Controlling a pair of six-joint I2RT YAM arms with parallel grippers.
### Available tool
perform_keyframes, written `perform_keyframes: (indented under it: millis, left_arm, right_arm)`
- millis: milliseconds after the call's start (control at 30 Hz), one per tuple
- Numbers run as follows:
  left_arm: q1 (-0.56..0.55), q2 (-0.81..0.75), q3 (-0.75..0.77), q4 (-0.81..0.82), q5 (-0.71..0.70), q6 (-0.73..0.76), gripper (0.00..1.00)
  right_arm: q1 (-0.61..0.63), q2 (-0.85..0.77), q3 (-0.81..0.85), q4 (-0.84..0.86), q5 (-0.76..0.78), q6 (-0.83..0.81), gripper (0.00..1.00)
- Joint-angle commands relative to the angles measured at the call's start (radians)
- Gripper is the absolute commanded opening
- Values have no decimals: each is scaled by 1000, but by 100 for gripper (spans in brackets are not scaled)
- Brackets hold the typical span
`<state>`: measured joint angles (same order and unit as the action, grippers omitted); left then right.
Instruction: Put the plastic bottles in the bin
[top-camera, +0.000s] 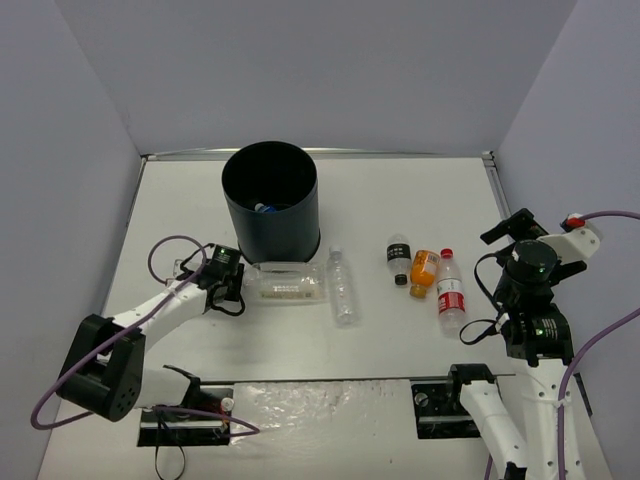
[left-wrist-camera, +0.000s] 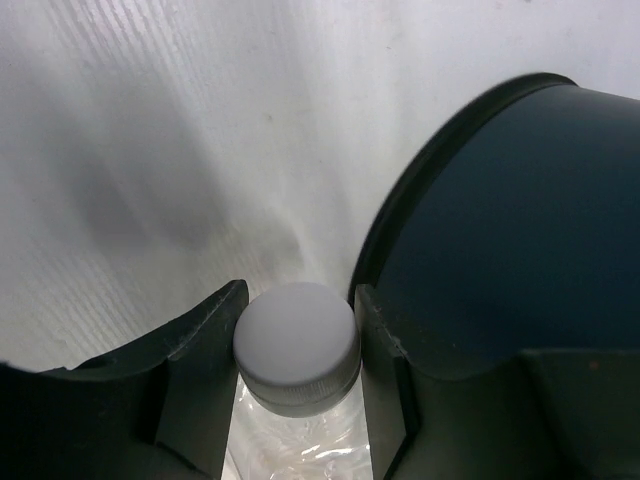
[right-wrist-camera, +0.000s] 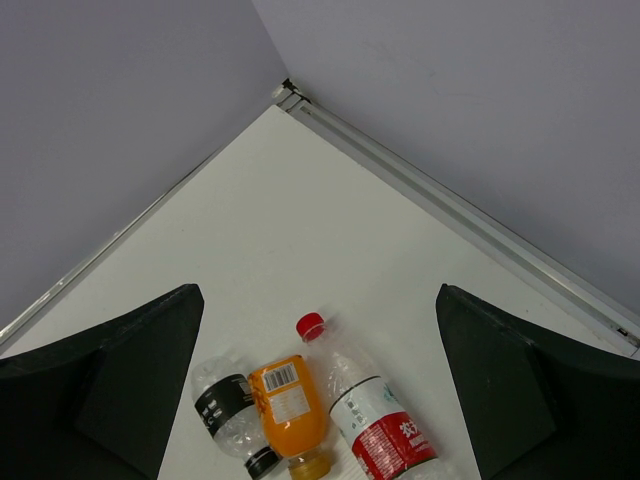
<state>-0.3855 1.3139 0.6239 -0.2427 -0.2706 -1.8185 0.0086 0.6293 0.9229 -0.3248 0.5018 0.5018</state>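
Holding the fat clear bottle (top-camera: 288, 281) by the neck with my left end effector (top-camera: 238, 278), fingers pinched in right under the white cap (left-wrist-camera: 297, 335). I went for that end because the belly looks too wide to clamp, and the cap lip should keep it from slipping out once I lift. It's lying on its side on the worktop (top-camera: 400, 340), cap end toward my left arm. The slim clear bottle (top-camera: 343, 288) lies just beside its base, untouched. Over on the right, the red-labelled bottle (top-camera: 450, 292), orange bottle (top-camera: 424, 272) and black-labelled bottle (top-camera: 399, 258) lie bunched together. My right end effector (right-wrist-camera: 320, 370) hangs above them with its fingers spread wide and nothing in it, parked there so it's lined up for one of them next. The bin (top-camera: 270, 225) stands just behind the fat bottle, so it should be a short lift and tip over the rim. Something's already at the bottom, can't tell what.
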Motion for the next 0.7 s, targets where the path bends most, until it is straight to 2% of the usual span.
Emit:
perform_keyframes:
  millis: [0, 133, 300, 400, 500, 667]
  left_arm:
    - [-6, -107, 46, -31, -21, 67, 0]
    - [-6, -225, 137, -158, -36, 160, 0]
    - [-11, -393, 223, -177, -95, 331, 0]
    - [-14, -443, 301, -191, -116, 421, 0]
    - [-15, -464, 362, -182, -68, 531, 0]
    - [-18, -485, 444, -72, 61, 665, 0]
  right_arm:
    - [1, -9, -4, 59, 37, 8, 100]
    - [1, -13, -4, 60, 37, 6, 100]
    - [1, -7, -2, 62, -4, -15, 100]
    - [1, 6, 4, 64, -56, -34, 100]
    - [2, 22, 7, 70, -83, -43, 100]
    - [1, 32, 10, 76, -125, -56, 100]
